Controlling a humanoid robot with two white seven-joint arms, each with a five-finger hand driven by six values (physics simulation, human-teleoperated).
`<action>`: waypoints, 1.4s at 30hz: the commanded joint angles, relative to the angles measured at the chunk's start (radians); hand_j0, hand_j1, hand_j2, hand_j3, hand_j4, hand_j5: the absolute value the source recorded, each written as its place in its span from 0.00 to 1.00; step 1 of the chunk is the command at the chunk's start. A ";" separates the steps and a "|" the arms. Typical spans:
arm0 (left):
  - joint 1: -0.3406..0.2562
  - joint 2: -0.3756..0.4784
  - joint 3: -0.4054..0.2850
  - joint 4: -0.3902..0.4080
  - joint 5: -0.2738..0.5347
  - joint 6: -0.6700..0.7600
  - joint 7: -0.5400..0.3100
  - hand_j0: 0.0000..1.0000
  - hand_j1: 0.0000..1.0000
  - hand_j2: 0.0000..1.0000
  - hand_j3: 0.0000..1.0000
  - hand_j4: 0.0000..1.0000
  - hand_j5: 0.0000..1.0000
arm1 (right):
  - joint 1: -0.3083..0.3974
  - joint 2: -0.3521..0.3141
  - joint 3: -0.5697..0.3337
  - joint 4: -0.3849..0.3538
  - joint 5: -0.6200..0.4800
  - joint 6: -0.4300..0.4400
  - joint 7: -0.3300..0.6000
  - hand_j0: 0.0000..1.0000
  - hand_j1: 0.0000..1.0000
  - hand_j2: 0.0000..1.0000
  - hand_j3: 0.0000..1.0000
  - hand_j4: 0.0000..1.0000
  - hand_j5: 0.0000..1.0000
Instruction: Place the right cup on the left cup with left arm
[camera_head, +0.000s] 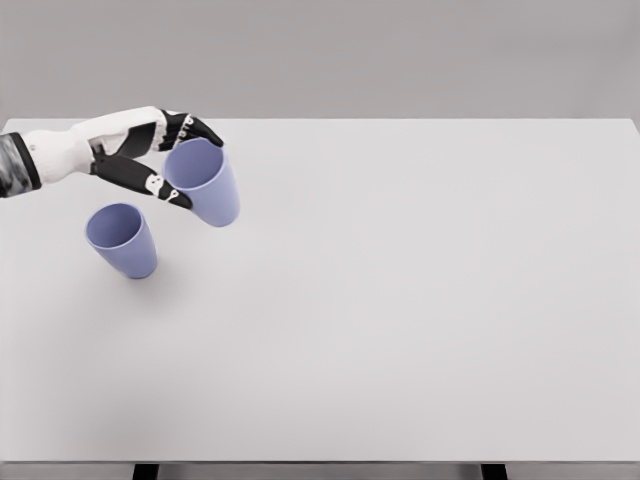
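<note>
Holding: my left hand (150, 150) has its fingers and thumb clamped around the rim of the right cup (205, 183).
Right cup: I see it at the far left of the tabletop (420, 300), its mouth turned toward the camera; whether it is lifted clear I cannot tell.
Left cup: the left cup (122, 240) stands on the tabletop just beside and nearer than the held one, apart from it, mouth open toward the camera.
Arm: mine enters from the left edge.
</note>
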 joint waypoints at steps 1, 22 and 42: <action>0.000 0.031 0.001 -0.028 0.018 -0.001 0.000 0.66 0.66 0.66 0.66 0.66 0.66 | 0.000 0.000 0.000 0.000 0.000 0.000 0.000 1.00 1.00 1.00 1.00 1.00 1.00; -0.003 0.215 0.033 -0.116 0.139 -0.002 0.000 0.66 0.66 0.66 0.66 0.66 0.66 | 0.000 0.000 0.000 0.000 0.000 0.000 0.000 1.00 1.00 1.00 1.00 1.00 1.00; 0.000 0.306 0.041 -0.104 0.141 -0.002 0.000 0.66 0.66 0.66 0.66 0.66 0.66 | 0.000 0.000 0.000 0.000 0.000 0.000 0.000 1.00 1.00 1.00 1.00 1.00 1.00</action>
